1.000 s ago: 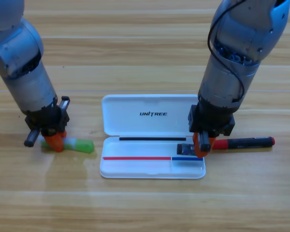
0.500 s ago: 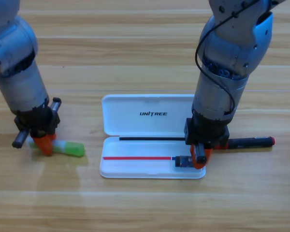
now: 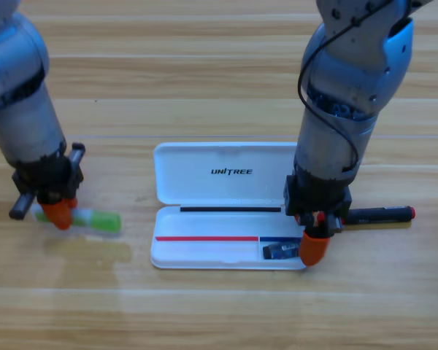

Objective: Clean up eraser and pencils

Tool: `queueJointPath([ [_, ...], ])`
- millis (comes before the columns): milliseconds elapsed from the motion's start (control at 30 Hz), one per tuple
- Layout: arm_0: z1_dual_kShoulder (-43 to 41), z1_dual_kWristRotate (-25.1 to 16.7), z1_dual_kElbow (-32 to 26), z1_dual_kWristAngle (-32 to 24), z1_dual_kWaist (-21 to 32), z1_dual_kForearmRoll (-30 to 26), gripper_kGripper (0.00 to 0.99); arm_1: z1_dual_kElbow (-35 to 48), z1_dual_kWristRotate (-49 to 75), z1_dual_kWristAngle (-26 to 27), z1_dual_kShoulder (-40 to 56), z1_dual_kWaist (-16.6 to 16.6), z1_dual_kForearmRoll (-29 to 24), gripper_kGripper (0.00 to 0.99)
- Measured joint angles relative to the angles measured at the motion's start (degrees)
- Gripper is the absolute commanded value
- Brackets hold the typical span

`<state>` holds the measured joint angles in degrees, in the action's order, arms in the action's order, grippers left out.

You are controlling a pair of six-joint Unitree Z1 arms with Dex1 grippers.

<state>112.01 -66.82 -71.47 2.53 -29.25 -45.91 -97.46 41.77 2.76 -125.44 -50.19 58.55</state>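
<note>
Eraser [image 3: 280, 250] lies in the white case [image 3: 204, 251]; right gripper [image 3: 313, 250] beside it.

Both hands [image 3: 58, 215] [image 3: 314, 248] pointed downward

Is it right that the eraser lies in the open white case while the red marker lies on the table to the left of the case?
Not quite. The eraser does lie in the white case, but the high view shows the red marker on the table to the case's right, not its left.

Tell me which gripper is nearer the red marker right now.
Right. The right gripper sits at the white case's lower right corner, just left of the red marker. The left gripper is across the table, at the green stick.
</note>
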Motion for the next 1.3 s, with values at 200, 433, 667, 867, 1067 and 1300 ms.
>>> queueJointPath([
  [200, -2.1, 3.1, -5.6, 1.0, 0.0, -6.9, 0.000, 0.9, 1.6, -0.6, 4.5, 0.2, 2.2, 0.874],
  [433, -4.4, 6.7, -14.7, 0.9, -2.0, -15.6, 0.000, 4.3, 6.5, -5.2, 7.3, 3.8, 2.9, 0.874],
  [667, -2.5, 10.5, -22.1, -3.1, -7.5, -21.0, 0.000, 5.0, 11.8, -5.2, 6.8, 10.4, 1.4, 0.870],
  [867, 4.6, 12.7, -26.0, -7.5, -10.9, -22.0, 0.000, 5.0, 13.9, -4.8, 3.5, 13.3, -0.7, 0.867],
  [1067, 10.3, 15.1, -29.6, -8.9, -13.3, -22.0, 0.000, 5.0, 15.3, -2.3, 1.2, 13.8, -2.1, 0.834],
  [1300, 14.6, 16.9, -34.2, -9.6, -14.8, -23.5, 0.000, 4.6, 15.6, -1.4, -1.1, 13.9, -2.3, 0.785],
])
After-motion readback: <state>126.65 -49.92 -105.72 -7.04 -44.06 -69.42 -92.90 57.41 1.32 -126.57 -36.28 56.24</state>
